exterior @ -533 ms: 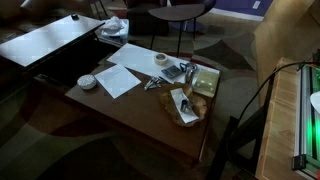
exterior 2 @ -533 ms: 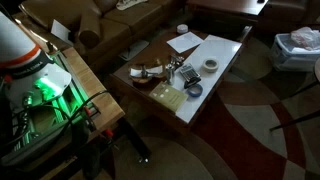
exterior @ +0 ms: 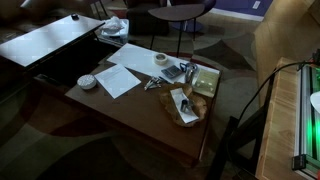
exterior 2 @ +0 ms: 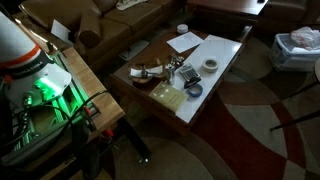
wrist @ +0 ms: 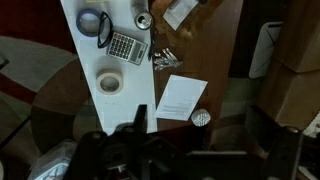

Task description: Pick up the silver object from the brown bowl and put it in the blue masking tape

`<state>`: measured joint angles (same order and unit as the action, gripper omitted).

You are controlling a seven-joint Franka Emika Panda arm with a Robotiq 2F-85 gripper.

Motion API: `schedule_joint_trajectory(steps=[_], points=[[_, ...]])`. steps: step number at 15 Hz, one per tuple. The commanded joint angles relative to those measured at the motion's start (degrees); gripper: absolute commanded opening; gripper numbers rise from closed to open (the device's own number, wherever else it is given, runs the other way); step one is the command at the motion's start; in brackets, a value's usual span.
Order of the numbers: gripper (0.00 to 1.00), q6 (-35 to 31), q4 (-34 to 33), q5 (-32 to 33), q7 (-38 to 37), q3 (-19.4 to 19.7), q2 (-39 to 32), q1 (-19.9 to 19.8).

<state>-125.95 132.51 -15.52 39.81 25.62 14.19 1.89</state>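
Observation:
The brown bowl (exterior: 186,106) stands on the wooden table near its end, with the pale silver object (exterior: 185,101) lying in it. Both also show in an exterior view, bowl (exterior 2: 149,77) and silver object (exterior 2: 150,71). The blue masking tape (exterior 2: 194,90) is a dark ring lying flat beside the calculator. It also shows in the wrist view (wrist: 92,22). In the wrist view the bowl (wrist: 192,8) is cut by the top edge. My gripper (wrist: 197,124) appears only in the wrist view as dark fingers set wide apart, high above the table and holding nothing.
A green square pad (exterior: 205,80), a calculator (wrist: 125,45), a dark metallic tangle (wrist: 165,57), a white tape roll (wrist: 110,80), a sheet of paper (wrist: 180,95) and a small white dish (wrist: 201,118) lie on the table (exterior: 130,105). Chairs and a sofa surround it.

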Motion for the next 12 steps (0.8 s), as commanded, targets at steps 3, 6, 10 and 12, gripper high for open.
schedule_joint_trajectory(steps=[3, 6, 10, 12], points=[[1.0, 2.6, -3.3, -4.3, 2.8, -6.7, -7.9, -0.6], [1.0, 4.8, -8.5, -5.1, 0.0, -11.6, -17.6, -1.2], [1.0, 14.9, -13.0, -5.1, -1.9, -17.1, -23.7, -4.1], [1.0, 11.0, -10.8, -3.5, -3.0, -18.6, -22.8, -4.7]])
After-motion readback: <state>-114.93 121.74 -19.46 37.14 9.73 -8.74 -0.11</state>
